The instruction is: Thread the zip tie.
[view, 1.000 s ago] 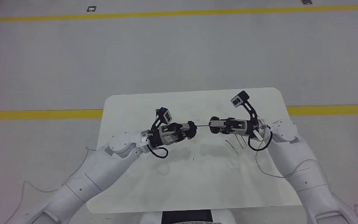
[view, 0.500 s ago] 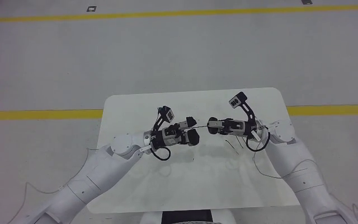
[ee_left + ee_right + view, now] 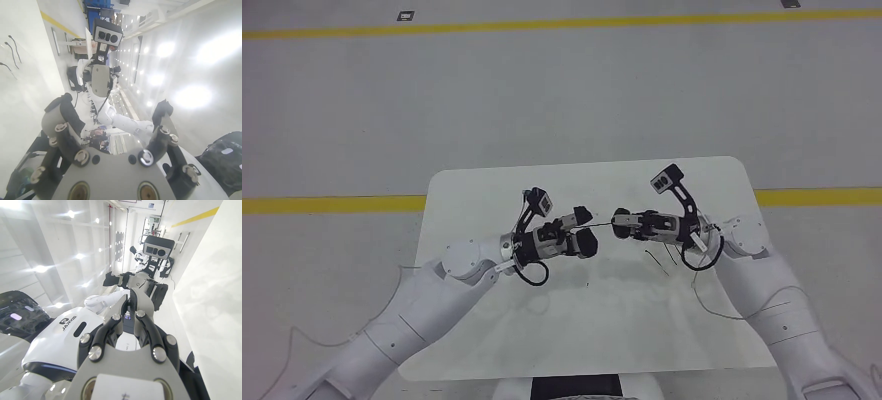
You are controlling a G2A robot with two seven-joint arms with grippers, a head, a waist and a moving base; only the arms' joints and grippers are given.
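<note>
Narrow gap between left gripper and right gripper, crossed by zip tie. Spare zip ties loose beside right arm. Passing room over table toward near and far edges.

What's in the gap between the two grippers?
A thin dark zip tie spans it, from the right gripper toward the open left gripper, as the top view shows.
</note>
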